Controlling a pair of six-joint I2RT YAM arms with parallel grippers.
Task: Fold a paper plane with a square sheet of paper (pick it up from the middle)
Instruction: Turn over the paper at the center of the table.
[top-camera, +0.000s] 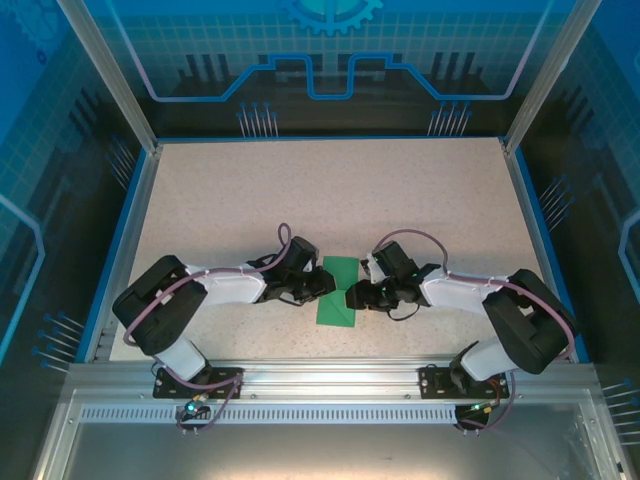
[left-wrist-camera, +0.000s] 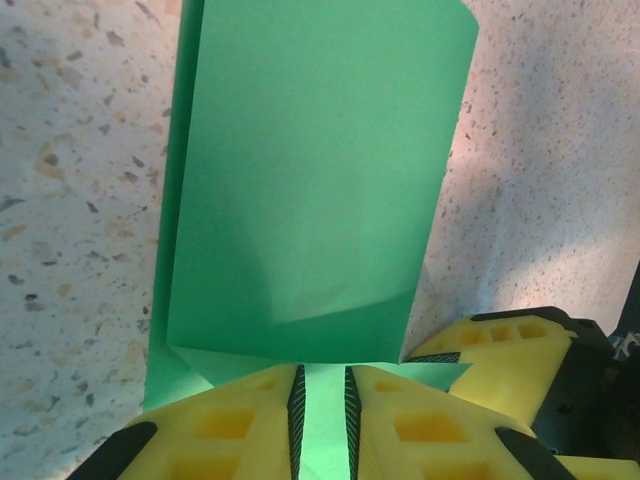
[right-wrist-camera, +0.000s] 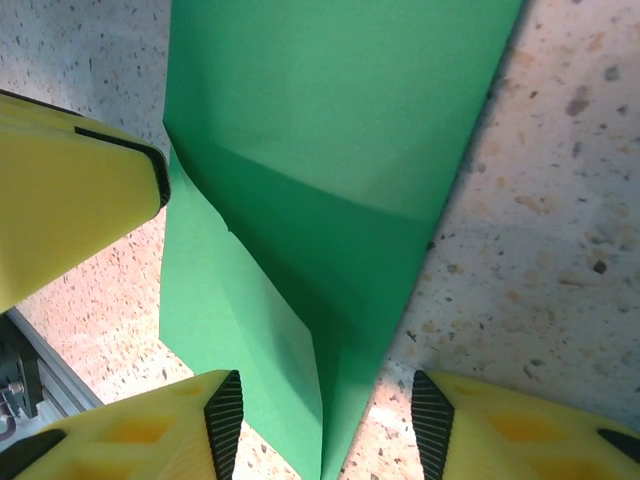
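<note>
Between the 2 arms, near the middle of the table (top-camera: 420, 200), the square sheet of paper (top-camera: 338, 312) lies folded into a narrower layered shape, its top flap bowed up; the left gripper (left-wrist-camera: 322, 390) sits at one edge, jaws a narrow slit apart with green showing through, and I cannot tell whether it nips a layer; the right gripper (right-wrist-camera: 326, 412) stands about half open astride a pointed corner, holding nothing. My worry: if the sheet slides under the left while the right presses or closes, the layers shift and the crease sets crooked; both grippers are also near enough to knock together.
</note>
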